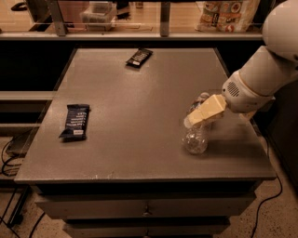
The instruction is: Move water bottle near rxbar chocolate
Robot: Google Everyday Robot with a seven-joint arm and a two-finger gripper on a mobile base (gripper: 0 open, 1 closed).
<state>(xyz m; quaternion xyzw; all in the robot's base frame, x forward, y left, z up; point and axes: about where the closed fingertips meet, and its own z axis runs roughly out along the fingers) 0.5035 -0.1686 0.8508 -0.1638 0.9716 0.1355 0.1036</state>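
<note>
The water bottle (195, 137) is clear crinkly plastic and lies on its side on the right part of the grey table (139, 102). My gripper (203, 115), beige at the end of a white arm, is right over the bottle's upper part and hides part of it. The rxbar chocolate (139, 57), in a black wrapper, lies flat at the far middle of the table, well away from the bottle and the gripper.
A dark navy-blue wrapped bar (74, 122) lies at the left side of the table. Behind the table a shelf with a rail holds a plastic container (98, 11) and snack bags (228, 13). Drawers are below the table's front edge.
</note>
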